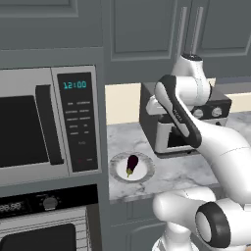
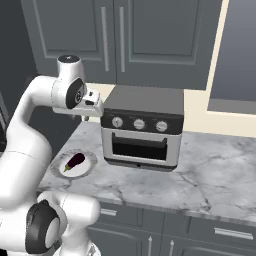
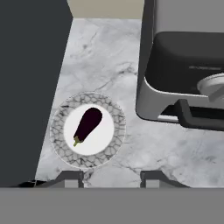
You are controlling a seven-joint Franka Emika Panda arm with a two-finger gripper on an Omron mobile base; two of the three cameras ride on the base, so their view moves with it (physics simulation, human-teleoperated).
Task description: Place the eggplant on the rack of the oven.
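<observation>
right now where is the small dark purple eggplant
The small dark purple eggplant lies on the round white plate on the marble counter, between the silver microwave and the black-and-silver toaster oven.

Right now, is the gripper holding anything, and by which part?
Nothing is held. The gripper hangs above the counter with nothing between its fingertips; the eggplant lies untouched on the plate.

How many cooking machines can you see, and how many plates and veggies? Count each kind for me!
Microwave: 1
Oven: 1
Toaster oven: 1
Plate: 1
Eggplant: 1
Total: 5
</observation>
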